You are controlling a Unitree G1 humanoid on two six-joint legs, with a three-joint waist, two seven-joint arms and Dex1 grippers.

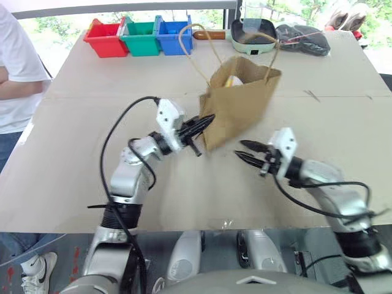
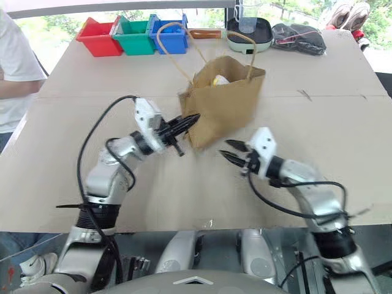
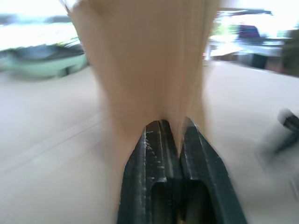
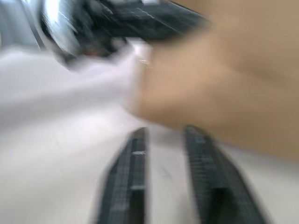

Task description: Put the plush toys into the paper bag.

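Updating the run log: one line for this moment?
left gripper: shut on paper bag edge | right gripper: open, empty | white toy in bag

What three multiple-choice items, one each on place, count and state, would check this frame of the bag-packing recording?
1. Where do the bins stand? A far left of table; B beside the bag; C on the floor.
2. How many bins? A two; B three; C five.
3. The left gripper's fingers are: A wide open; B shut on the bag's edge; C holding a pan.

A: the bins line the table's far edge.
B: red, green, blue.
B: the left gripper pinches the paper bag, as the left wrist view shows.
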